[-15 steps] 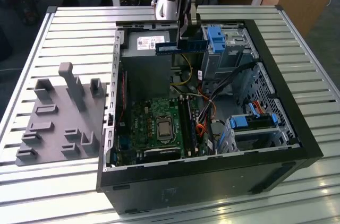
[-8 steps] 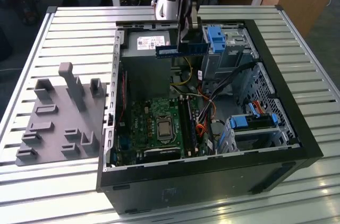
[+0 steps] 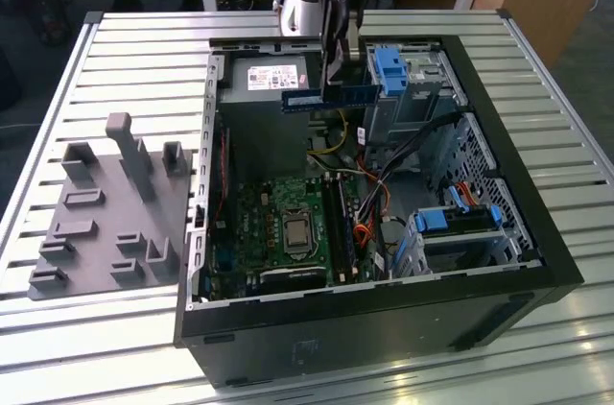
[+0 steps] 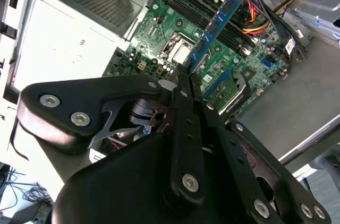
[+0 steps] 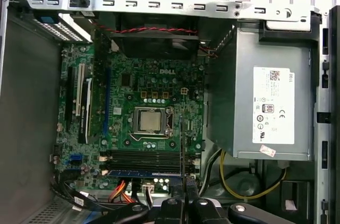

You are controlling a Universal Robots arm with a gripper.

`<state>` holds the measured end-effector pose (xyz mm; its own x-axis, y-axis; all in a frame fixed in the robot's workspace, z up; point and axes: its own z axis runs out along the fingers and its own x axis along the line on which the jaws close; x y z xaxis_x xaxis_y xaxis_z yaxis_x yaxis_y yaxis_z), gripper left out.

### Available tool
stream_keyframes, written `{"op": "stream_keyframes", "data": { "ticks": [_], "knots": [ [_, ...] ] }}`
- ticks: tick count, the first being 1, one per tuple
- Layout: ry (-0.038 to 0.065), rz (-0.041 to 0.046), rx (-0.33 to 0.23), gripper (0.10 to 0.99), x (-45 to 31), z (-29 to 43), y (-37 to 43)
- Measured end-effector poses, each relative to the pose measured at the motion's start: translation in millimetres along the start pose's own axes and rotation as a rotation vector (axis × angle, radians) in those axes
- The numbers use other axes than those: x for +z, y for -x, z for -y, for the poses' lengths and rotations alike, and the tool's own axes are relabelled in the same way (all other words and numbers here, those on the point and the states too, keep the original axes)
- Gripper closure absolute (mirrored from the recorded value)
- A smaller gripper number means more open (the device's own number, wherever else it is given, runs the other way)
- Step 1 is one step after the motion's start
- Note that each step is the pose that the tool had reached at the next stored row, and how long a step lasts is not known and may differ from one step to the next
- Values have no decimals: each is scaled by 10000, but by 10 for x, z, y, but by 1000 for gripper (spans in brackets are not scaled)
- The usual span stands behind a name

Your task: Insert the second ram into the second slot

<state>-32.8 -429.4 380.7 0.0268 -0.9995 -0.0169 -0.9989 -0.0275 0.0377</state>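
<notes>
My gripper [image 3: 332, 81] is shut on the second ram [image 3: 309, 98], a long thin blue stick held level, high above the open computer case. In the second wrist view the fingers [image 4: 181, 88] pinch the middle of the ram [image 4: 217, 22], which points out over the motherboard [image 4: 159, 27]. In the first wrist view the held stick shows edge-on as a thin line [image 5: 181, 144] above the gripper [image 5: 183, 200]. The black memory slots [image 5: 143, 158] lie well below it, with a blue strip [image 5: 141, 172] along the outermost one. Which is the second slot I cannot tell.
The black tower case [image 3: 499, 136] lies open on a slatted metal table [image 3: 125, 69]. Inside are a grey power supply [image 5: 265, 107], a processor socket [image 5: 149, 120], blue drive-bay latches [image 3: 389, 69] and loose cables [image 3: 369, 223]. A grey fixture plate [image 3: 106, 213] lies at the exterior view's left.
</notes>
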Motion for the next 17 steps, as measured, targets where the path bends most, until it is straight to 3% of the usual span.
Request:
{"op": "stream_keyframes", "data": {
  "ticks": [8,17],
  "knots": [
    [0,-4,0,953,0,-3,-106],
    [-6,2,424,953,0,-3,-125]
  ]
}}
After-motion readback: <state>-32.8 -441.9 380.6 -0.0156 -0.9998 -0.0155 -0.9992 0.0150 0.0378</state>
